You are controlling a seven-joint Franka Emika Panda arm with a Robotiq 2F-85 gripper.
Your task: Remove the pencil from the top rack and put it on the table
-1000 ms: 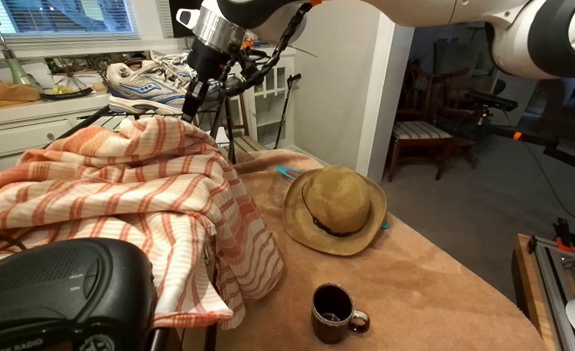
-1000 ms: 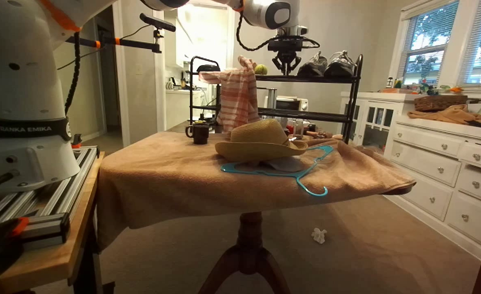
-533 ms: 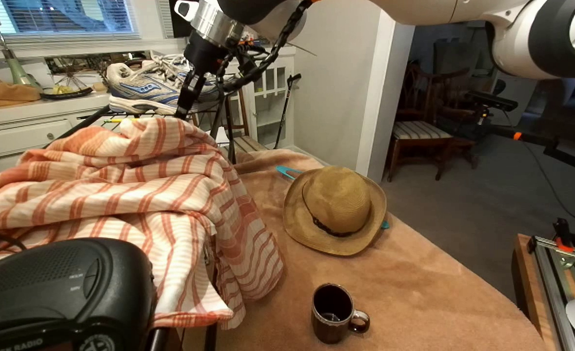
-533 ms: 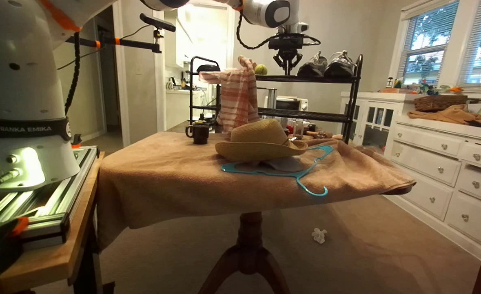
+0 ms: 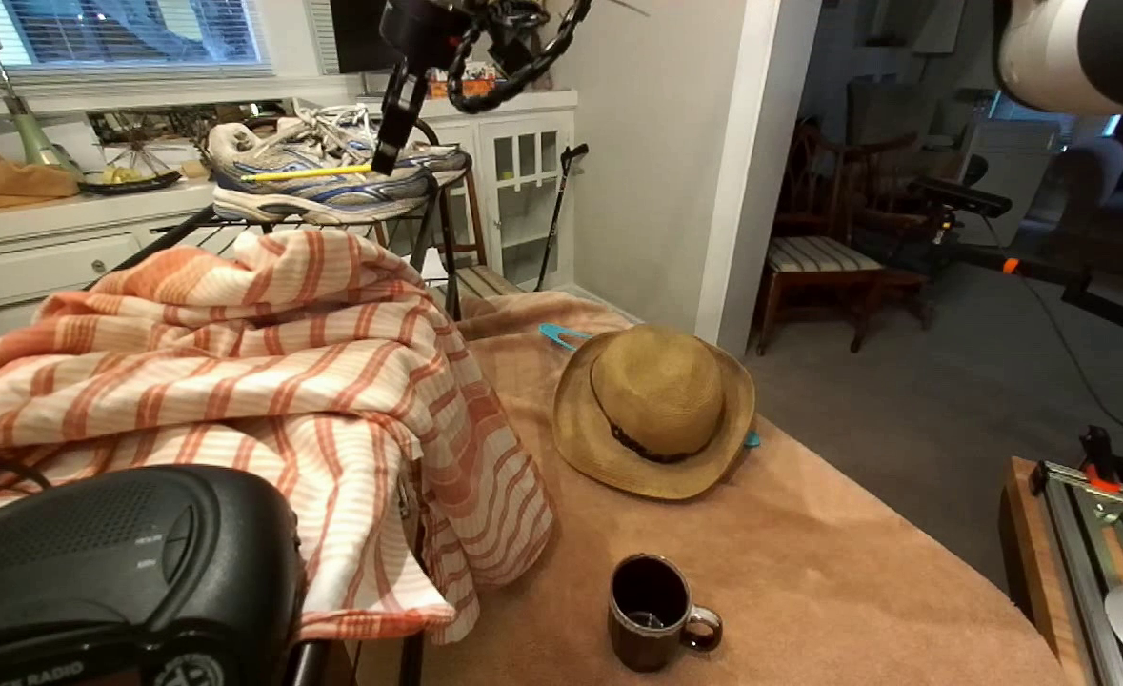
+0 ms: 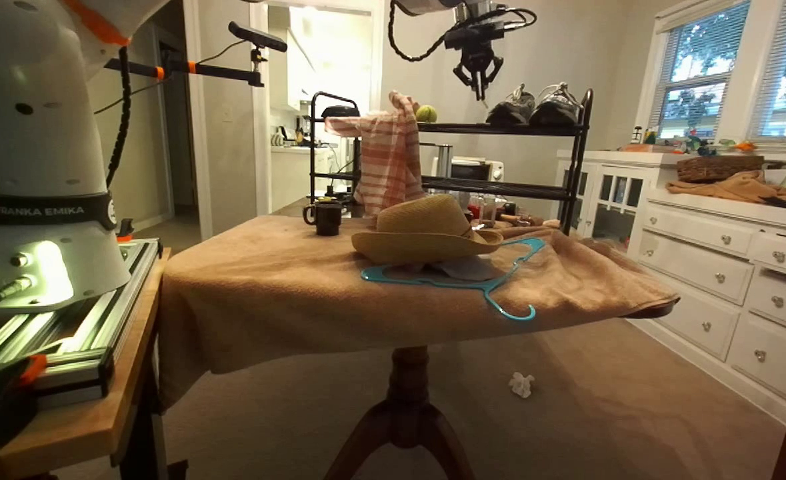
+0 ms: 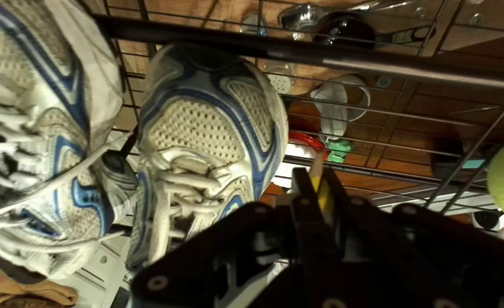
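Observation:
My gripper (image 5: 385,160) is shut on the yellow pencil (image 5: 304,173) near one end. In an exterior view the pencil sticks out sideways, in front of the shoes. In the wrist view the pencil (image 7: 316,182) shows between the fingertips, its sharpened tip poking past them. In an exterior view the gripper (image 6: 480,95) hangs above the top rack (image 6: 459,127), left of the shoes; the pencil is barely visible there. The table (image 6: 253,260), covered in tan cloth, stands in front of the rack and also shows in an exterior view (image 5: 809,543).
Two shoes (image 5: 323,181) stand on the rack beside the gripper. A striped cloth (image 5: 266,353) drapes over the rack, near a black radio (image 5: 123,562). A green ball (image 6: 426,113) sits on the rack. A straw hat (image 5: 661,400), blue hanger (image 6: 433,283) and dark mug (image 5: 651,610) are on the table.
My gripper has risen from the rack's level and carries the pencil up with it. The pencil was partly hidden behind the striped cloth before. The other objects have not moved.

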